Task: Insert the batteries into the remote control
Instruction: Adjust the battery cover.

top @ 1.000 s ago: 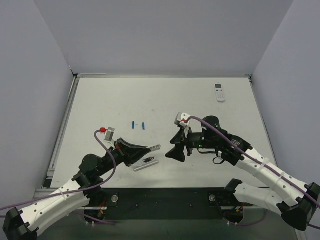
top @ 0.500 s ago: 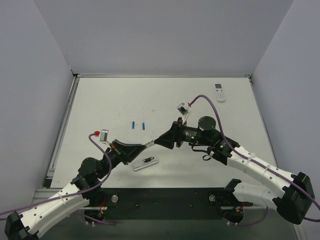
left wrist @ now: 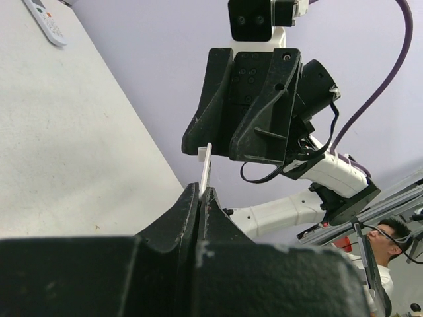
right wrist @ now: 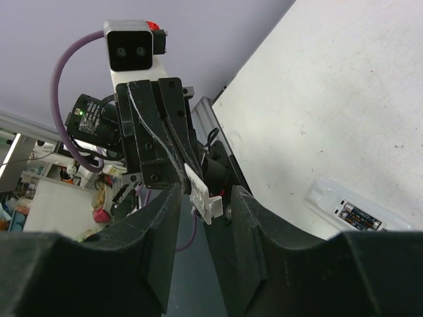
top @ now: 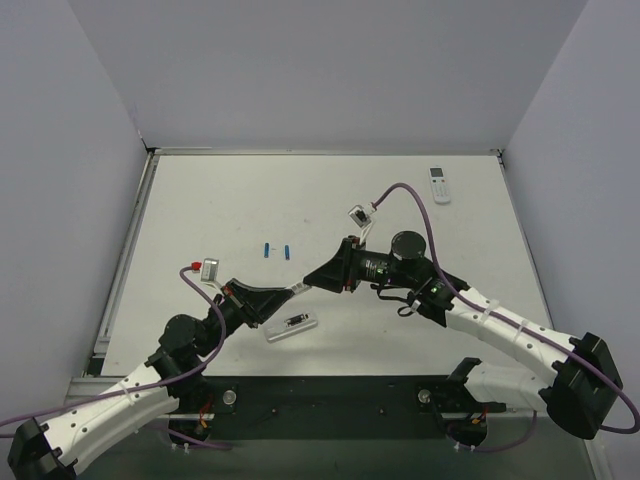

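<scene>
right arm (top: 470,310) has moved in a little and slightly up, so its jaws now meet the left jaws above the remote (top: 292,324). the left jaws are clenched on one end of a thin white cover (right wrist: 201,193). the right jaws stand parted on either side of its free end, with gaps showing, not yet pinching. the remote lies back-up on the worktop (top: 200,200) with its bay open, and the two batteries (top: 277,250) lie loose further out, untouched. the handover looks risky: the cover is thin and held by its edge, so an off-centre squeeze could twist it or flick it out. if the left lets go too soon, it would likely drop onto the remote. the fingertips are close enough to clash.
</scene>
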Tool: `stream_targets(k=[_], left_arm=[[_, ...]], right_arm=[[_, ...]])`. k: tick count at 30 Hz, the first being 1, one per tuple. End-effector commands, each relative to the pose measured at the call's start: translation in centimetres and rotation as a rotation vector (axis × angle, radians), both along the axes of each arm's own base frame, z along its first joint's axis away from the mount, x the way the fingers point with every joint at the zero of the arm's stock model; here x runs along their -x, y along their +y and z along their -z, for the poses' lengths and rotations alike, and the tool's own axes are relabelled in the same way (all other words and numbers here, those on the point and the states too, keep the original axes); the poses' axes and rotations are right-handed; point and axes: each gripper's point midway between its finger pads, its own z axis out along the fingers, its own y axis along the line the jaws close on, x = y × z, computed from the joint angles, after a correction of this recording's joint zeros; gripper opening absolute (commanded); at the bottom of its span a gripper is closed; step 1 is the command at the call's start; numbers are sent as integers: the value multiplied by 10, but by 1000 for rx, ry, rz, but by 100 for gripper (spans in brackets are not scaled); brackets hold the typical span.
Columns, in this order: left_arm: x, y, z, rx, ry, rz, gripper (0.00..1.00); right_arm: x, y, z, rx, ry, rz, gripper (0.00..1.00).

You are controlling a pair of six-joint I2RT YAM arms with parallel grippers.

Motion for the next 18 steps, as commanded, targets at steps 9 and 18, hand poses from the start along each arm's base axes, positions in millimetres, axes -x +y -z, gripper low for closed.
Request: stream_targets(k=[9,18], left_arm=[[1,5,-22,115,-20,-2,0],[-1,4,-4,67,29,-9,1]], right_arm=[[15,7,-12,-67,-30,-99,28],[10,2,-10,-43,-49,-75,0]])
